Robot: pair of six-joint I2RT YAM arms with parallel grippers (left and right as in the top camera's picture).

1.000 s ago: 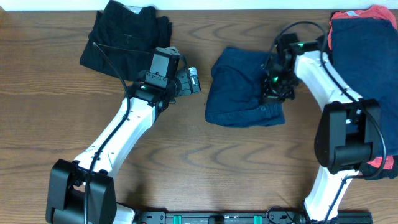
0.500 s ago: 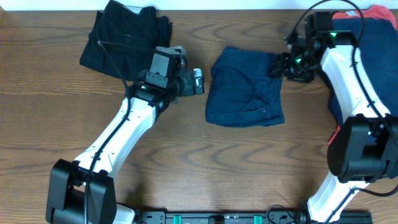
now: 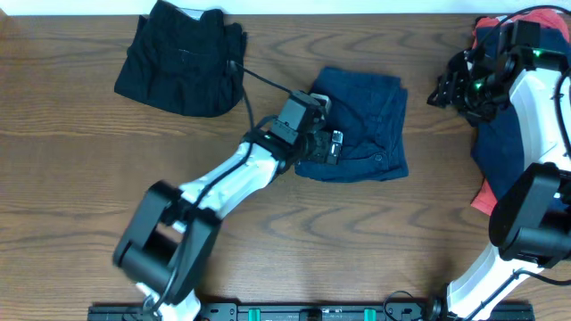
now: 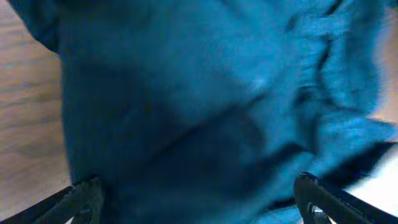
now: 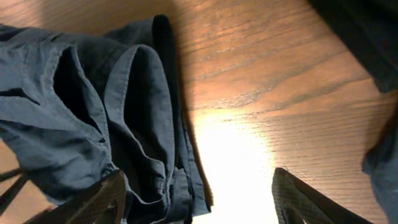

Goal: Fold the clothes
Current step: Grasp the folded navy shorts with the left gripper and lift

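**A:** Where are the shorts, and what is set around them?

**B:** Navy shorts [image 3: 361,125], folded into a rough rectangle, are laid flat at the middle of a wooden table [image 3: 71,178]. A black garment [image 3: 183,58] is placed at the far left. A heap of navy and coral-red clothes [image 3: 498,147] is piled at the right edge. The left gripper [image 3: 332,147] is held over the shorts' near-left edge, jaws spread wide, nothing gripped. The right gripper [image 3: 439,92] is held between shorts and heap, jaws parted and empty.

**A:** What could go wrong?

**B:** If the left jaws are closed here, only the top layer may be pinched and the fold dragged open.

**A:** What is shown by one camera alone?

**B:** Contact with the cloth cannot be judged from overhead. In the left wrist view, blurred blue fabric fills the frame. Bare wood beneath the right fingers [image 5: 106,199] is shown only by the right wrist view.
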